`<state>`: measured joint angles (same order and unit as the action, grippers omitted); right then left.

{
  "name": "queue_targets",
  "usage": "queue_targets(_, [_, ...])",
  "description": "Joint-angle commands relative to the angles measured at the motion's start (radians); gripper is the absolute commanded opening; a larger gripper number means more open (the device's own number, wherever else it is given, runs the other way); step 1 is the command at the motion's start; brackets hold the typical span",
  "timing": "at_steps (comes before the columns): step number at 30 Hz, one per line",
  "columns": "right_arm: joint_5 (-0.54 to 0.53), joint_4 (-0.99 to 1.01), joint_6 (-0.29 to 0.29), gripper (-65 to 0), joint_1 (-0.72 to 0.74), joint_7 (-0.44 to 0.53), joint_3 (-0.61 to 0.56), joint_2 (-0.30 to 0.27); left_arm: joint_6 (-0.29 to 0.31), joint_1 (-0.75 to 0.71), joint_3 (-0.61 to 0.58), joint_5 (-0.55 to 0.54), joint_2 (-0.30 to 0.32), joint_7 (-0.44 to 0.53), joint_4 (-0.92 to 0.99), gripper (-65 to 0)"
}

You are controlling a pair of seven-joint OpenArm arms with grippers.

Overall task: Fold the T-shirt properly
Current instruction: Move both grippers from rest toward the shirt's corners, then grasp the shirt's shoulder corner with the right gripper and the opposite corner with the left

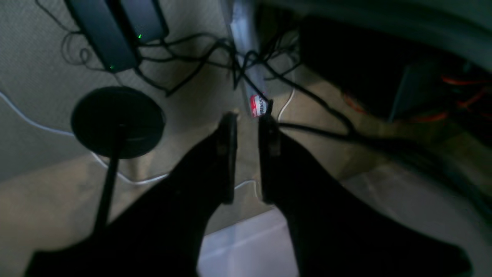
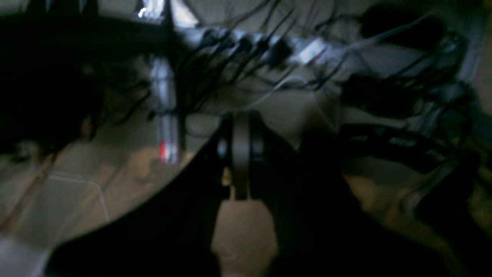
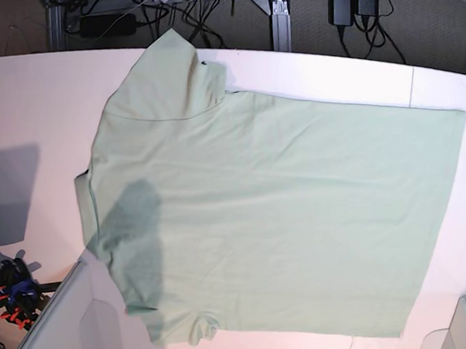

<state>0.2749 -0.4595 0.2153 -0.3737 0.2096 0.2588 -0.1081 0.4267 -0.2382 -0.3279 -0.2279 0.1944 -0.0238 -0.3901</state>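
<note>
I read the left gripper (image 1: 248,157) as open: its two dark fingers (image 1: 227,154) stand parallel with a narrow gap between them, and floor shows through that gap. I read the right gripper (image 2: 240,154) as closed, its fingertips meeting; that wrist view is dark and blurred.

In the base view, the T-shirt (image 3: 277,211) lies spread on the white worktop (image 3: 23,103), covering most of its middle. The body extends toward the right edge, with the straight hem near that edge. One sleeve (image 3: 163,78) reaches the upper edge, its tip overlapping the edge line. The other sleeve (image 3: 181,324) lies toward the lower edge, left of centre, and is bunched and creased. The narrow folded strip at the neck end (image 3: 86,208) faces the left edge. Shallow wrinkles cross the body, and a soft shadow falls over its lower left part.

In the left wrist view I see a round black base (image 1: 117,123), two dark boxes with small green lights (image 1: 103,34), and loose black cables (image 1: 215,46) beside a metal post (image 1: 248,57).
</note>
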Motion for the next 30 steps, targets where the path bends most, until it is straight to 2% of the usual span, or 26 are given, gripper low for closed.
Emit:
queue_targets(1, [-0.032,-0.039,0.021,-65.0,-0.036,0.015,0.001,-0.023,0.025,-0.031,0.012,-0.019,0.018,0.006,-0.04,-54.7])
queue_targets(5, [-0.175,-0.208,0.06,-65.0,-0.158,-0.005,0.001,-0.082,0.101,-0.155,0.117,-0.048,0.067,0.005,-0.23,-54.7])
queue_targets(8, [-0.319,-0.354,0.077,-65.0,-0.255,-0.062,0.001,-0.13,0.18,-0.249,0.222,-0.111,0.1,-0.006,-0.388,-54.7])
queue_targets(11, [-0.418,-0.522,0.081,-65.0,-0.361,-0.095,0.001,-0.171,0.271,-0.341,0.315,-0.192,0.132,-0.049,-0.554,-54.6])
queue_targets(14, [-0.49,-0.703,0.081,-65.0,-0.467,-0.135,0.005,-0.204,0.271,-0.428,0.407,-0.269,0.159,-0.088,-0.713,-54.4])
queue_targets(17, [-0.553,-0.889,0.081,-65.0,-0.563,-0.169,0.035,-0.213,0.271,-0.518,0.484,-0.343,0.189,-0.109,-0.864,-52.1])
queue_targets(23, [-0.77,-1.204,0.08,-65.0,-0.646,-0.307,0.171,-0.208,0.271,-0.676,0.624,-0.447,0.245,-0.163,-1.164,-37.6])
queue_targets(28, [-0.908,-1.313,0.08,-38.4,-0.585,-0.341,0.249,-0.207,0.271,-0.724,0.709,-0.471,0.28,-0.173,-1.32,-36.2])
queue_targets(30, [-0.933,-1.327,0.08,-31.9,-0.544,-0.383,0.249,-0.205,0.271,-0.724,0.729,-0.471,0.297,-0.185,-1.36,-36.2])
